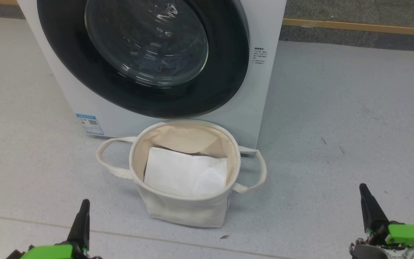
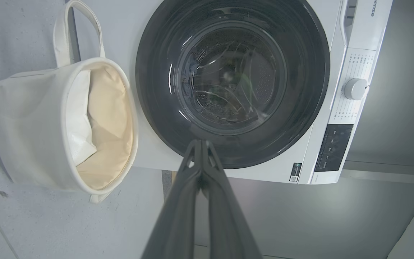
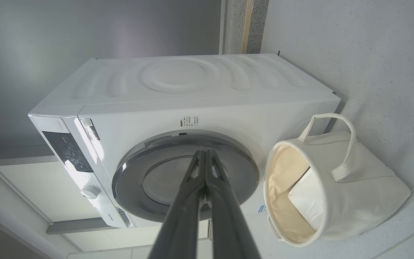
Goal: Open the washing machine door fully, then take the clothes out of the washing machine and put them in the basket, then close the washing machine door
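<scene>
Left pincer [image 1: 84, 205], right pincer [image 1: 364, 190] both closed, empty.

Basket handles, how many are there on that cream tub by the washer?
2. The left handle loops out from the basket on the head view's left; the right handle loops out on the opposite side. No others seem hidden.

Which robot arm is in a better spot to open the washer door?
Probably left: the left gripper sits in front of the washing machine door, while the right gripper is far off to its side. Both are shut.
</scene>
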You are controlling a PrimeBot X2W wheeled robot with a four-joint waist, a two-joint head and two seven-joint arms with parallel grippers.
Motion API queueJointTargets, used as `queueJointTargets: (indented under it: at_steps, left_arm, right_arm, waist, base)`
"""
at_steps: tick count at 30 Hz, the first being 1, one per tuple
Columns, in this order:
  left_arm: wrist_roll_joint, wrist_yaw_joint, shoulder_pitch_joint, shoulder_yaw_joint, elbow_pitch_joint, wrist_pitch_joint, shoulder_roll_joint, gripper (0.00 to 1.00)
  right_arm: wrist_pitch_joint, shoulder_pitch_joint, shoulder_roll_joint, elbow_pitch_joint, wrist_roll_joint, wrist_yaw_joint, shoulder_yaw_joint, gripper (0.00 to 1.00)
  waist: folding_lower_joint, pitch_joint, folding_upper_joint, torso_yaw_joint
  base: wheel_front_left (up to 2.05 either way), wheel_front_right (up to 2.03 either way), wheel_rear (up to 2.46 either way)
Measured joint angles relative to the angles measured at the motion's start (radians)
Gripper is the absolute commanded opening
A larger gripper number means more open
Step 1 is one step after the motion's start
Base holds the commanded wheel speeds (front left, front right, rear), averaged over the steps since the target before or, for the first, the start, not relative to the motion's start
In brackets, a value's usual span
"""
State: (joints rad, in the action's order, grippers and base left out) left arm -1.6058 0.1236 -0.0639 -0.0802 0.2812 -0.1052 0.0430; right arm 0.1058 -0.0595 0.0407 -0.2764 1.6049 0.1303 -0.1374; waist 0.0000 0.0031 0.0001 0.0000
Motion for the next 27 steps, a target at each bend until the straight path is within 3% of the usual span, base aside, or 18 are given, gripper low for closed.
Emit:
queueJointTargets:
  at_steps: [27]
  left_arm:
    - [0.0, 0.0, 0.0, 0.0, 0.0, 0.0, 0.0, 0.0]
  right_arm:
    - [0.0, 0.0, 0.0, 0.0, 0.0, 0.0, 0.0, 0.0]
  waist:
    - [0.0, 0.0, 0.0, 0.0]
  base:
    - [0.0, 0.0, 0.0]
